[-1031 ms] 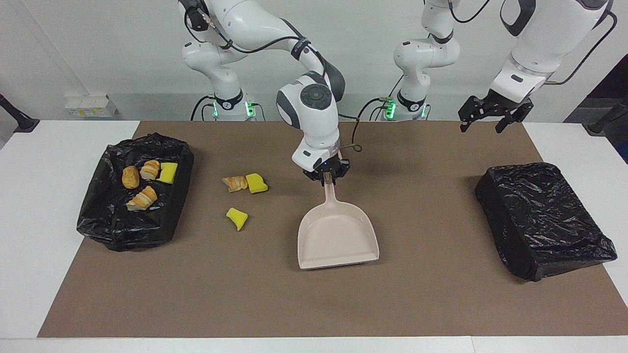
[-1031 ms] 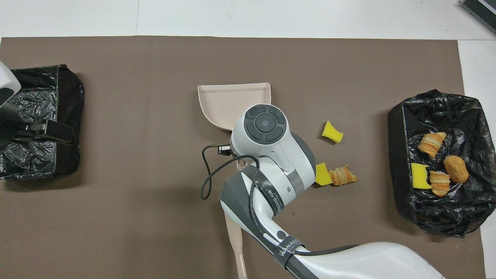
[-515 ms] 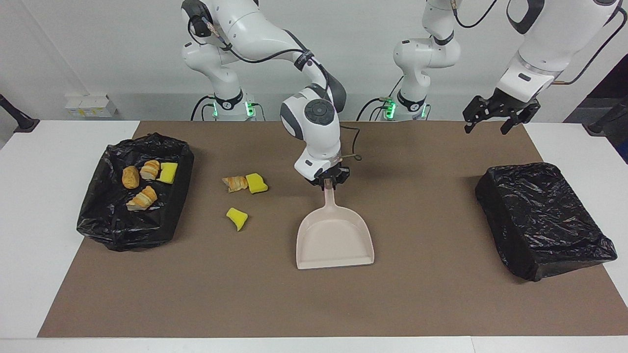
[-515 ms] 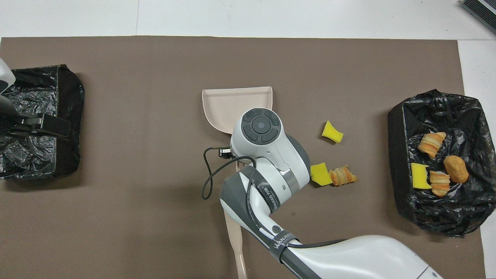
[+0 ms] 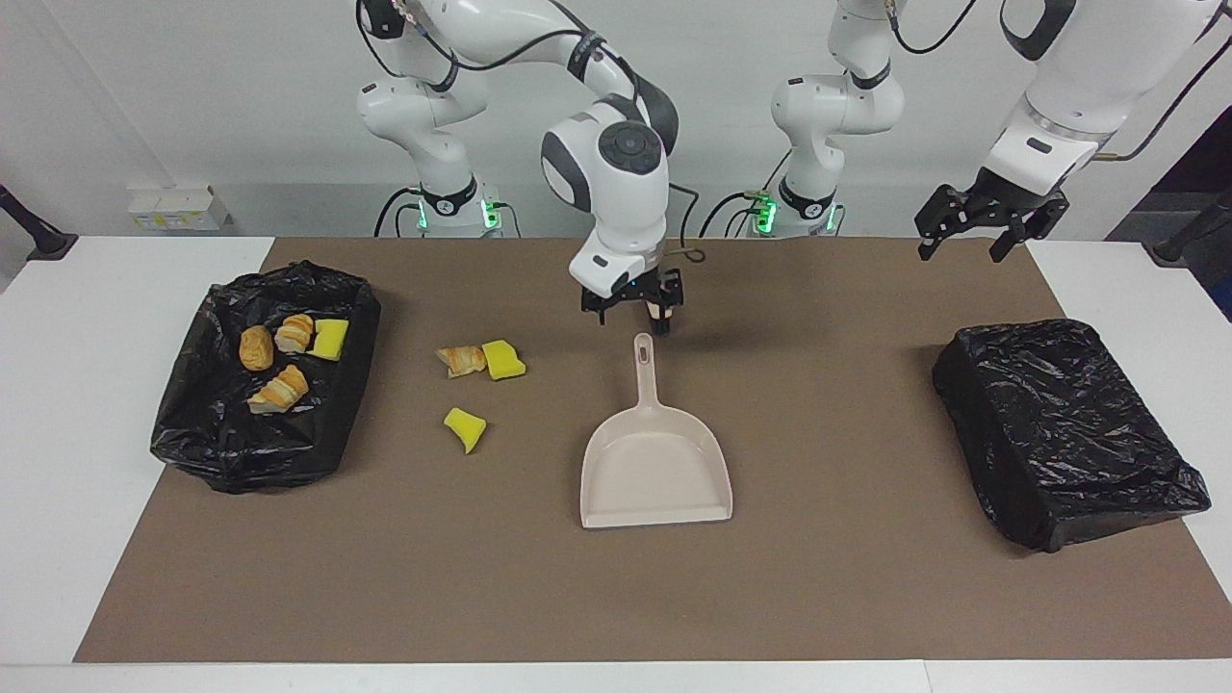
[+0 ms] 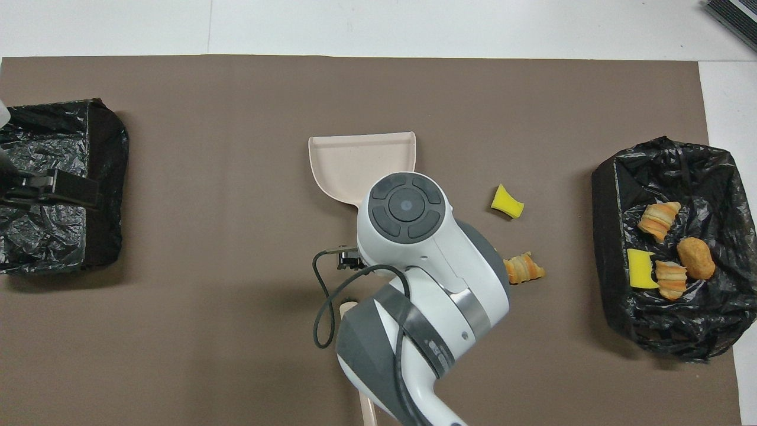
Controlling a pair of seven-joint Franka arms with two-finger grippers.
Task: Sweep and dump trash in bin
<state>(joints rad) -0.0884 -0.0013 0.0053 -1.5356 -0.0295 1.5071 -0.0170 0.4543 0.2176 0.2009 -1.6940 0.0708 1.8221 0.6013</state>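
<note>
right hand [image 5: 632, 308] open above the dustpan [image 5: 655, 464] handle; left hand [image 5: 979, 229] waits, open.

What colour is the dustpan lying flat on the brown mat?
Pale beige-pink all over, handle included; the dustpan shows best in the facing view.

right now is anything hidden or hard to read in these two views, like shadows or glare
Facing view: even light; the raised right gripper casts a soft shadow on the brown mat beside the dustpan handle; the bin liner shows faint sheen. Overhead view: the right arm covers the dustpan handle and one trash piece.
</note>
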